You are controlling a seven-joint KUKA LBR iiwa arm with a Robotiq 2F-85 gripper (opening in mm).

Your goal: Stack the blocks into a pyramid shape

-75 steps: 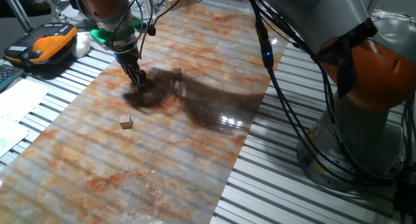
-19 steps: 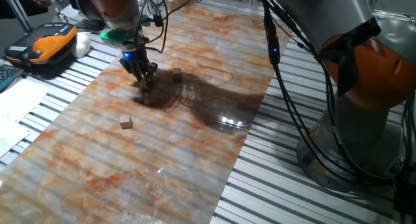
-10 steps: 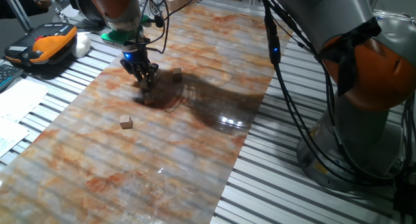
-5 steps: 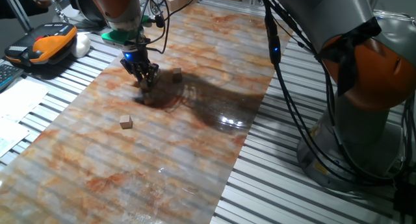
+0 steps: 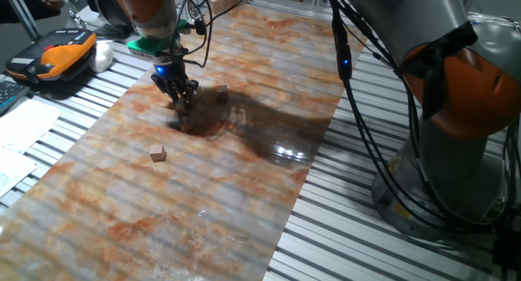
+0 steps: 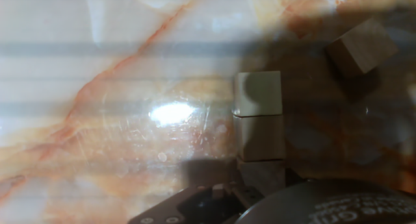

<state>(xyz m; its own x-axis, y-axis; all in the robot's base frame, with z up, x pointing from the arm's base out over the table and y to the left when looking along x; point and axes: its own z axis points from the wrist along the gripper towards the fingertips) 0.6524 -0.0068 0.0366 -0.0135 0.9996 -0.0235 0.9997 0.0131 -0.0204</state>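
Gripper (image 5: 183, 102) low over touching blocks (image 6: 259, 117) on bench (image 5: 244, 183), likely aligning the pyramid's base row; jaws' state unclear.

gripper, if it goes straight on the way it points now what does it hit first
The gripper points down at the row of blocks on the table. It would likely meet the nearest block first, though depth is unclear.
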